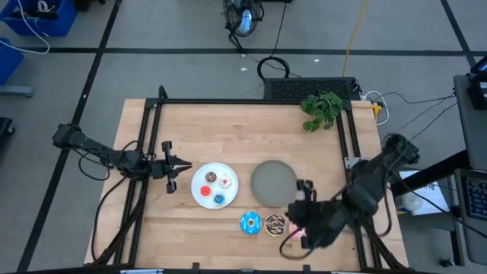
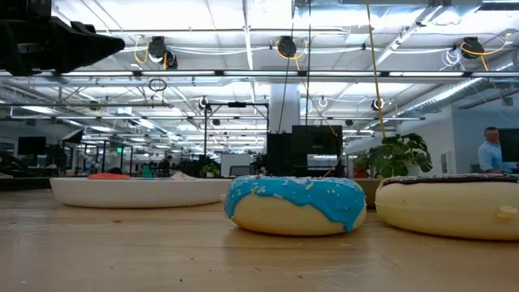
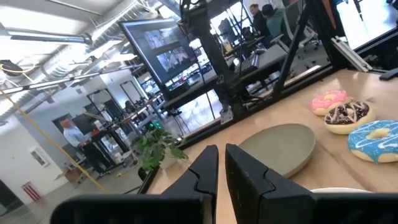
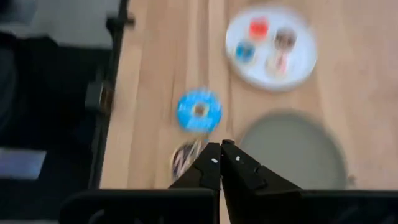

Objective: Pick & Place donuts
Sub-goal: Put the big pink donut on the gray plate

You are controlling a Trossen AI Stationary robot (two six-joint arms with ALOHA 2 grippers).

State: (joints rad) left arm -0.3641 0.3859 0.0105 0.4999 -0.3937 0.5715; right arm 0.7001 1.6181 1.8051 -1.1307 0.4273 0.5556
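On my right wrist feed the right gripper (image 4: 220, 163) has its two dark fingers (image 4: 208, 169) pressed together with nothing between them. It hangs over the bench near the front edge, toward the right corner. Just beyond the tips lies the brown sprinkled donut (image 4: 185, 157), partly hidden behind them, and a little farther on the blue donut (image 4: 199, 110). From overhead I see the same pair side by side near the front edge, blue (image 1: 251, 223) to the left and brown (image 1: 275, 224) touching or nearly touching it, with the right gripper (image 1: 299, 215) just to their right. The pink iced donut (image 3: 328, 100) shows clearly only on the left wrist feed, lying right beside the brown one; overhead the arm mostly covers it.

The left gripper (image 1: 181, 164) is also clenched, fingers (image 3: 205, 171) nearly touching and holding nothing. It hovers toward the left edge of the bench, pointing at the white plate (image 1: 201, 188), well apart from the three larger donuts.

On that white plate lie the tiny donuts: a red one (image 1: 205, 191), a brown one (image 1: 211, 178), a whitish-pink one (image 1: 225, 181) and a light blue one (image 1: 219, 199).

The grey plate (image 1: 272, 183) sits bare just right of the white plate, behind the big donuts. A green plant (image 1: 322, 109) stands at the back right corner.
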